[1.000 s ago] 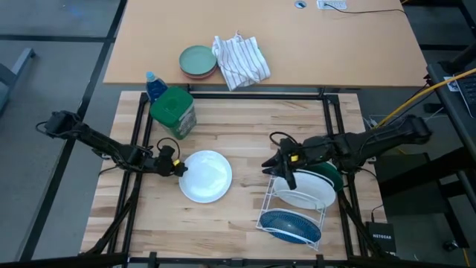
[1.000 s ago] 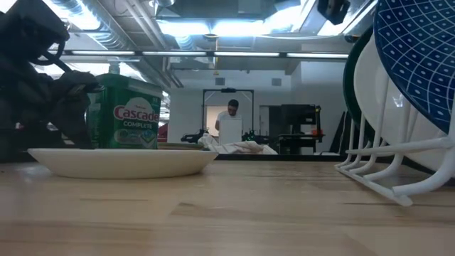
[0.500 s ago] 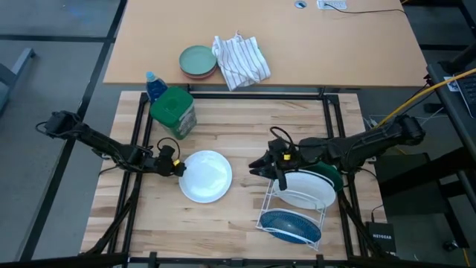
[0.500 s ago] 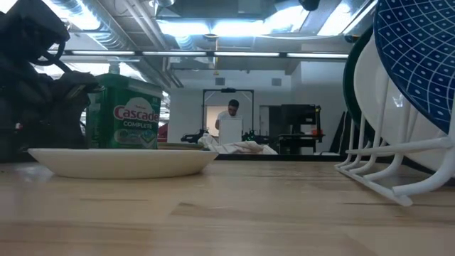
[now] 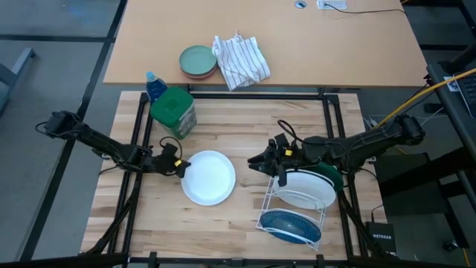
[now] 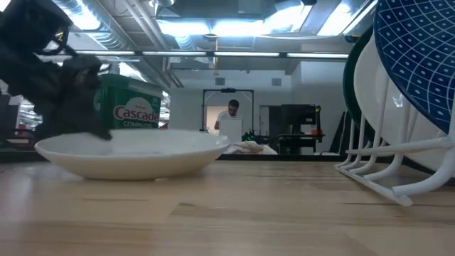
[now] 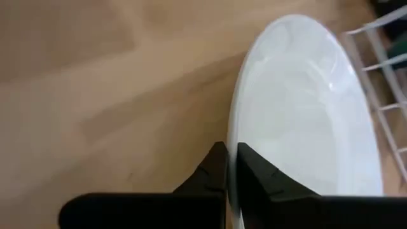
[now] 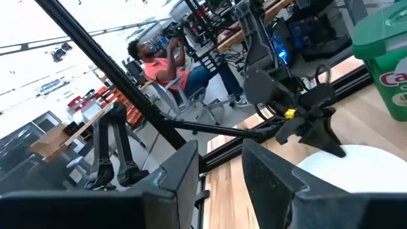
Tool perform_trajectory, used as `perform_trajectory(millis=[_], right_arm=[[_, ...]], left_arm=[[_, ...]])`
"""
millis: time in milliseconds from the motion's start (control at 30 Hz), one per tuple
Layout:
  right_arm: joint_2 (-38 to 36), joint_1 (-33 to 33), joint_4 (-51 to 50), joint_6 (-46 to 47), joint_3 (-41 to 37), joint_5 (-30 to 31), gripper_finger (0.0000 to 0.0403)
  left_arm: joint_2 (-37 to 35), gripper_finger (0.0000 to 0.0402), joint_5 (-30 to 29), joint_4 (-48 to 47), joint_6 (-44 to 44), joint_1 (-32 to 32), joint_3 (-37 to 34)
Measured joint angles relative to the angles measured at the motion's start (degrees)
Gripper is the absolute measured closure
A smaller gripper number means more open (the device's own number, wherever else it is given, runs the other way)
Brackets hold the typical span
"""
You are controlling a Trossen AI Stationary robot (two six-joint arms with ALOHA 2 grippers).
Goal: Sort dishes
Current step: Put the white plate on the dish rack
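Now left end effector [image 5: 178,167] pinching near rim of white plate [image 5: 210,177], tilted on counter [image 5: 238,126] left of rack [image 5: 294,212]. Lift slow, keep pinch firm, tilt plate upright before rack. Right end effector [image 5: 256,161] spread, hovering between plate and rack.

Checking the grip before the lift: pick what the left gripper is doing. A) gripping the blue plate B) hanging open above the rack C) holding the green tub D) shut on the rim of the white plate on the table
D: the left gripper has its fingers pinched together on the rim of the white plate, which sits tilted on the table left of the rack.
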Motion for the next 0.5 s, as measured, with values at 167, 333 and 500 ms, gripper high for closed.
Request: perform_trajectory(millis=[167,333,500], right_arm=[[0.0,0.0,-0.4,0.0,0.0,1.5,0.0276],[0.0,-0.2,-1.0,-0.6,0.0,1.8,0.0276],[1.4,-0.2,-0.1,-3.9,0.0,-1.1,0.0276]], left_arm=[[0.0,0.0398,-1.2,6.1,10.0,0.0,0.0],[0.0,0.0400,-1.3,9.6,16.2,0.0,0.0],[0.0,0.0400,-1.3,11.5,20.4,0.0,0.0]])
